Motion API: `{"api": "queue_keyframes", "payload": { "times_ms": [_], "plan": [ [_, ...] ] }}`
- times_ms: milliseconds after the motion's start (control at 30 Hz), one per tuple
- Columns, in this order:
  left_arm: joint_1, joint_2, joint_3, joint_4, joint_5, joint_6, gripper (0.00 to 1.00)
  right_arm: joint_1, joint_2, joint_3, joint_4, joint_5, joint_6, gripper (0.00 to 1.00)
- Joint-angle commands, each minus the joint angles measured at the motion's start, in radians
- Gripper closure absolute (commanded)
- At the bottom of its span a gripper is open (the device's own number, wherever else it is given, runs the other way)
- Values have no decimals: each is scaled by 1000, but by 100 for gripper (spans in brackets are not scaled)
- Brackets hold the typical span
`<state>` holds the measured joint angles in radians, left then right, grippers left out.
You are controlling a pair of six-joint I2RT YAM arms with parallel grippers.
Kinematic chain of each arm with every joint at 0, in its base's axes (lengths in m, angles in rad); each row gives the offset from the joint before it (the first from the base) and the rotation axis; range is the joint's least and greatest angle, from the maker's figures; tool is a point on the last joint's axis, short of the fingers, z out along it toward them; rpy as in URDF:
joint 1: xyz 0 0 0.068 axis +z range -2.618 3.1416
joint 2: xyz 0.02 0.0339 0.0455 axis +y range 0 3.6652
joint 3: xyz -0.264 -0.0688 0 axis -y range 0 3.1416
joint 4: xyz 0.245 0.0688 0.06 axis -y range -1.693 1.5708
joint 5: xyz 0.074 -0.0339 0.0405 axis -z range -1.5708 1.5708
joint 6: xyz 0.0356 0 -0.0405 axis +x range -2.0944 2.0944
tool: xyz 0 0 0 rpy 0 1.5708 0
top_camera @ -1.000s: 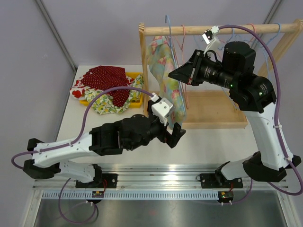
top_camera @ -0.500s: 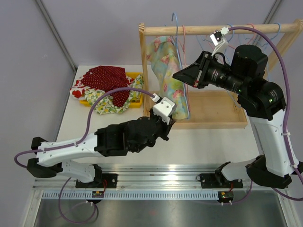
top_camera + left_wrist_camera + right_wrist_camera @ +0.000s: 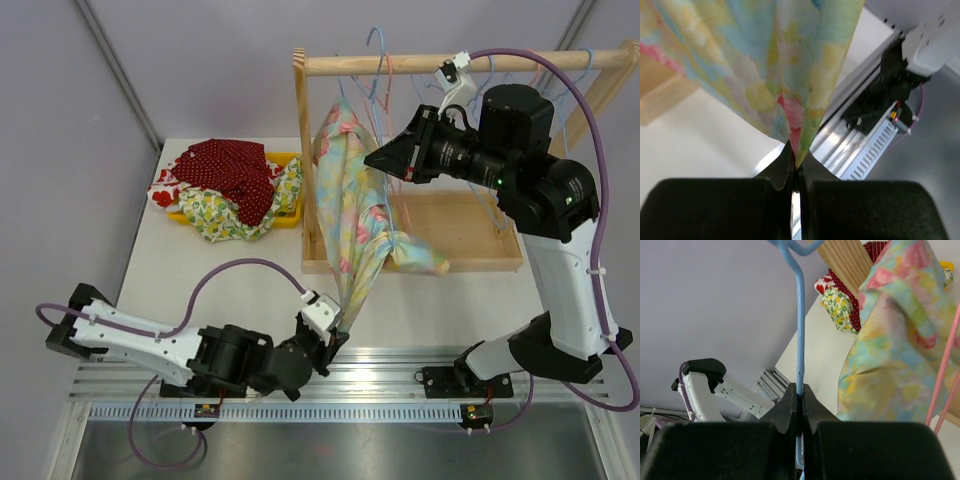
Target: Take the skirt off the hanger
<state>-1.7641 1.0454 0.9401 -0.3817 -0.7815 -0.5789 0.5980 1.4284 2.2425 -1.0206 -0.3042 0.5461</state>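
**Q:** Left gripper (image 3: 794,151), condition?
**A:** Closed, pinching the lower hem of the floral skirt (image 3: 352,215), low over the near edge of the table (image 3: 250,300).

**Q:** Right gripper (image 3: 800,389)?
**A:** Closed on the wire of the blue hanger (image 3: 800,315), up beside the wooden rail (image 3: 520,62).

**Q:** Skirt, location and lie?
**A:** Top end up among the hangers under the rail. Long axis diagonal, running down and toward the arm bases, drawn taut, hem end nearest. One fold drapes over the rack base (image 3: 470,225).

**Q:** Step in hand?
**A:** Pulling off, by my reading; top end not yet free. The next move calls for more pull along that axis with the hanger held steady. Whether clips hold the waist cannot be told.
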Motion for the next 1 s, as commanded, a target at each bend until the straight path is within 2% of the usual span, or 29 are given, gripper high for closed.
{"api": "queue_keyframes", "payload": {
  "times_ms": [0, 33, 133, 233, 467, 600, 667, 833, 967],
  "plan": [
    [-107, 22, -118, -83, -38, -281, 100, -3, 36, 133, 76, 76, -69, 100],
    [-119, 40, -133, -91, -36, -358, 100, -3, 43, 149, 70, 83, -71, 100],
    [-167, 80, -173, -106, -12, -462, 100, -3, 52, 129, 92, 105, -68, 100],
    [-207, 143, -164, -129, 5, -516, 100, -3, 53, 94, 119, 111, -64, 100],
    [-261, 246, -126, -121, 65, -547, 100, -15, 115, 95, 151, 134, -64, 100],
    [-330, 303, -75, -126, 68, -535, 100, -47, 167, 135, 158, 99, -38, 100],
    [-347, 329, -17, -187, 56, -546, 100, -53, 178, 126, 166, 70, -28, 100],
    [-371, 377, 129, -360, -11, -516, 100, -55, 116, -59, 276, 25, 21, 100],
    [-360, 335, 312, -557, -152, -507, 100, -55, 54, -178, 316, 11, 51, 100]
  ]
}}
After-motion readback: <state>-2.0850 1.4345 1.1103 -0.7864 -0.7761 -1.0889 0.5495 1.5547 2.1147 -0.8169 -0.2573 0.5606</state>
